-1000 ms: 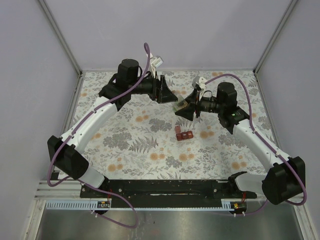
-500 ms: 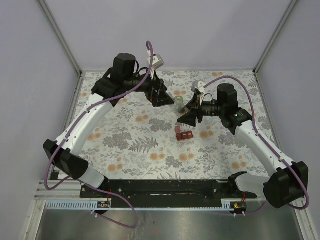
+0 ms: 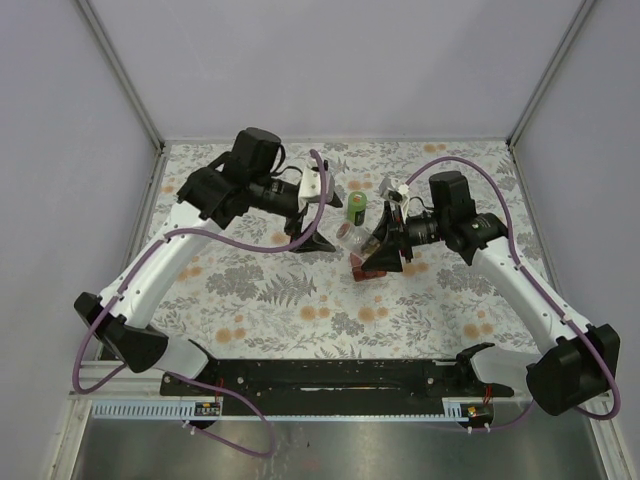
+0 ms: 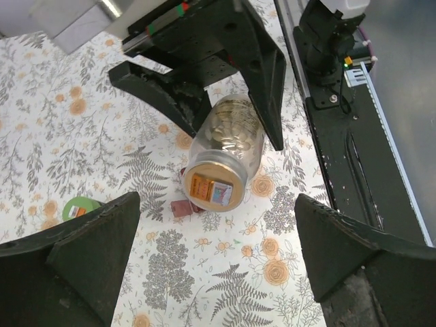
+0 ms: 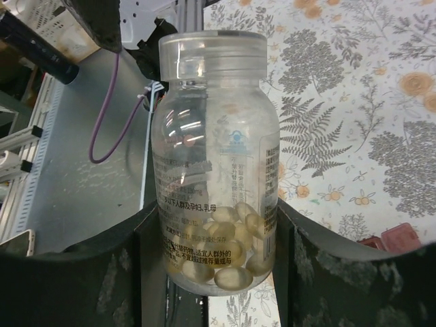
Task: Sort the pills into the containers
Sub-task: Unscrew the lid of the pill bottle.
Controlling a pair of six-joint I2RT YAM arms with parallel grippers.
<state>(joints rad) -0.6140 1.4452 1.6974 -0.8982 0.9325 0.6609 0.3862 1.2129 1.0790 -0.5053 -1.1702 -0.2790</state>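
A clear bottle (image 5: 214,157) with pale yellowish pills (image 5: 235,248) in its lower end is clamped between the fingers of my right gripper (image 5: 214,235). In the top view the right gripper (image 3: 380,255) hangs over the dark-red pill box (image 3: 358,270) and partly covers it. The left wrist view shows the same bottle (image 4: 225,153), with a corner of the pill box (image 4: 182,208) just below it. The green bottle (image 3: 357,208) stands free on the cloth behind the grippers. My left gripper (image 3: 310,238) is open wide and holds nothing.
A floral cloth (image 3: 260,290) covers the table. The black base rail (image 3: 330,375) runs along the near edge. Grey walls with metal posts (image 3: 125,80) close in the back and both sides. The two grippers sit close together near the middle.
The left gripper has opened wide and swung back toward the near side, leaving the green bottle standing alone. The right gripper has carried the clear bottle down over the pill box.
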